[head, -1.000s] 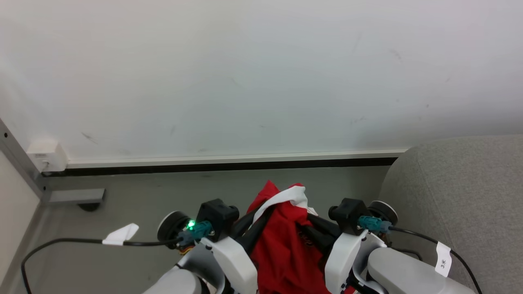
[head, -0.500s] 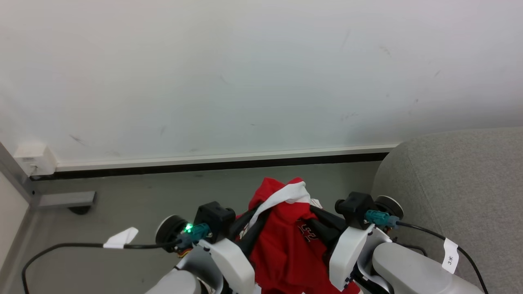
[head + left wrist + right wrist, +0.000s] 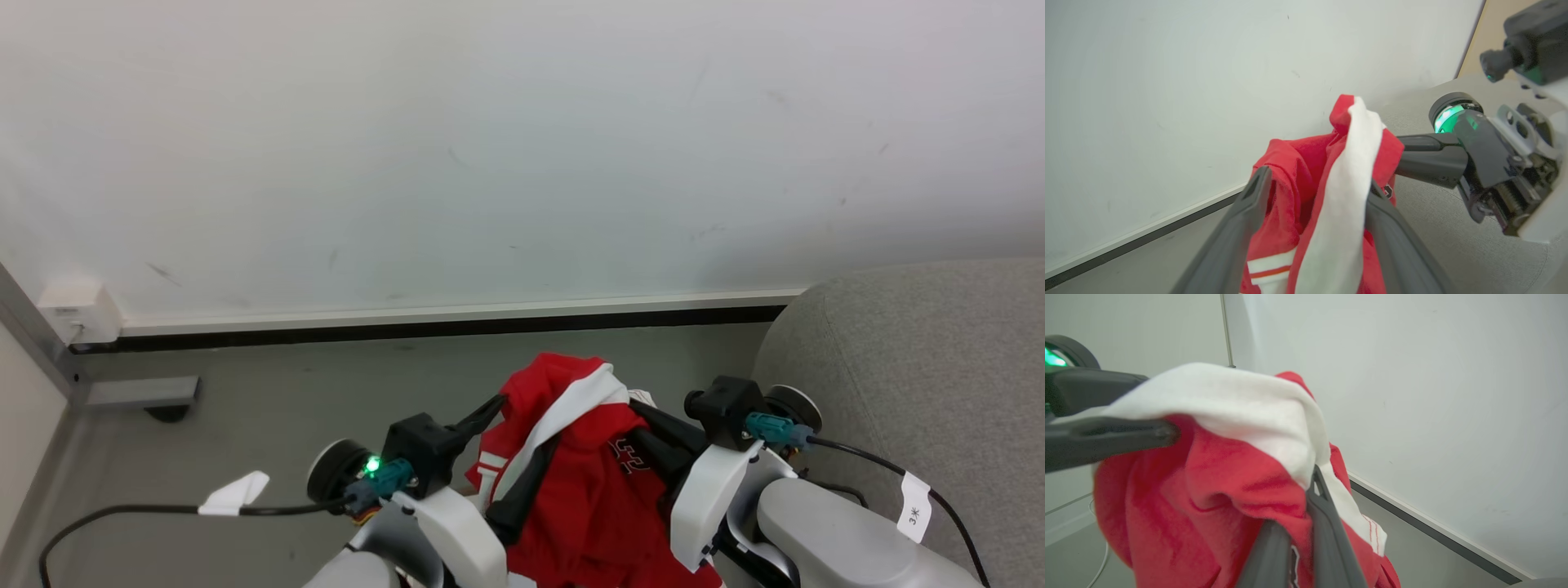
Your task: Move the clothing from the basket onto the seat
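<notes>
The clothing (image 3: 588,498), a red jersey with a white stripe, hangs bunched between my two grippers at the bottom middle of the head view. My left gripper (image 3: 526,420) is open; in the left wrist view its fingers (image 3: 1255,196) stand wide apart and the clothing (image 3: 1339,196) drapes loosely between them. My right gripper (image 3: 641,425) is shut on the clothing, and the right wrist view shows its fingers (image 3: 1323,522) pinching the red cloth (image 3: 1220,482) under the white band. The seat (image 3: 922,367), a light grey sofa, is at the right, beside the right arm. The basket is out of view.
A white wall with a dark baseboard (image 3: 424,331) runs across ahead, above grey floor (image 3: 310,392). A white box (image 3: 77,310) and a grey bracket (image 3: 139,392) sit at the far left. A black cable with a white tag (image 3: 237,494) trails off the left wrist.
My left gripper has opened, and the jersey has slackened and spread between its fingers. The right gripper keeps its hold. The head view has shifted slightly.
</notes>
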Robot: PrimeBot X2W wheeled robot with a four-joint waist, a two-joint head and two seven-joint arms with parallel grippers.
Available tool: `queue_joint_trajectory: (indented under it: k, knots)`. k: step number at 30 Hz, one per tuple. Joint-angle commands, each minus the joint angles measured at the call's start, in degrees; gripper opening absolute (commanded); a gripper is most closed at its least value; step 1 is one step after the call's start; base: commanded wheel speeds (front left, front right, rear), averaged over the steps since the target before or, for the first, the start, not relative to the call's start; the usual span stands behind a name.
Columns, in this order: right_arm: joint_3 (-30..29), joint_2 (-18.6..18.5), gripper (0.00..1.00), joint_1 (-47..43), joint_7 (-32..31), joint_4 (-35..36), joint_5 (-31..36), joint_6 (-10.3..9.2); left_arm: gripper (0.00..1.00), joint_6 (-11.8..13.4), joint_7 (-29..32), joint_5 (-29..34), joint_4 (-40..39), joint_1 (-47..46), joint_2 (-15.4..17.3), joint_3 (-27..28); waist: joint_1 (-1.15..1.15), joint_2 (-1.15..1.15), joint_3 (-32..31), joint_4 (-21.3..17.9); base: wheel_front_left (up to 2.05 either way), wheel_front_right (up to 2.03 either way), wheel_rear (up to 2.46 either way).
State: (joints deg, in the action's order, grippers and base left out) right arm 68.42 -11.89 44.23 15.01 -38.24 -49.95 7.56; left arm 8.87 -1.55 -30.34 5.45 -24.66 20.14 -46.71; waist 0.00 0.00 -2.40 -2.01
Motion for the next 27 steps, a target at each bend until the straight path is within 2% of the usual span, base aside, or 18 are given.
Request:
queue_joint_trajectory:
  k: [1,17,27]
  knots:
    - [-0.43,-0.27,0.00,-0.40,0.25,-0.14,0.38,-0.14,1.00,0.20,-0.56,-0.43,-0.19,0.77,0.27,0.16,0.00,0.00,0.05,0.31,0.00,0.00,0.00]
    - [-3.01,-1.72,0.00,-0.91,0.25,-0.63,1.62,-0.14,1.00,1.07,-1.14,-1.04,-1.75,2.44,1.69,-0.01,0.00,0.00,0.03,2.33,0.00,0.00,0.00]
    - [-4.99,-2.71,0.00,0.03,0.24,-0.19,2.24,-0.14,1.00,1.67,-1.00,-1.15,-2.43,2.41,1.77,-0.15,0.00,0.00,0.31,0.38,0.00,0.00,0.00]
